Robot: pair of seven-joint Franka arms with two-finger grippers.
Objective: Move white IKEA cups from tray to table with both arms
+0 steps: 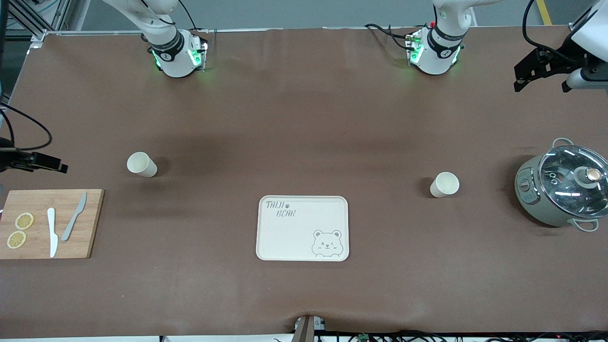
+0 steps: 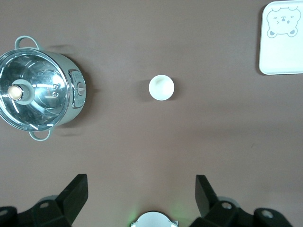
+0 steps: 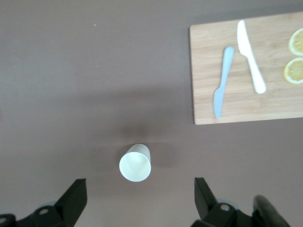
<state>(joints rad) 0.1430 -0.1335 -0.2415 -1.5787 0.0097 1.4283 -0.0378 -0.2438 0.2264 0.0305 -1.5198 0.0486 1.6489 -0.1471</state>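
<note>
Two white cups stand upright on the brown table. One cup (image 1: 141,165) is toward the right arm's end and shows in the right wrist view (image 3: 136,163). The other cup (image 1: 444,184) is toward the left arm's end and shows in the left wrist view (image 2: 161,87). My left gripper (image 1: 541,76) hangs high over the table's left-arm end, open and empty (image 2: 140,194). My right gripper (image 1: 47,164) hangs over the table's right-arm end, open and empty (image 3: 139,194). Neither gripper touches a cup.
A cream bear tray (image 1: 302,202) lies between the cups, nearer to the front camera. A grey-green pot with a glass lid (image 1: 563,187) stands at the left arm's end. A wooden board (image 1: 90,223) with two knives and lemon slices lies at the right arm's end.
</note>
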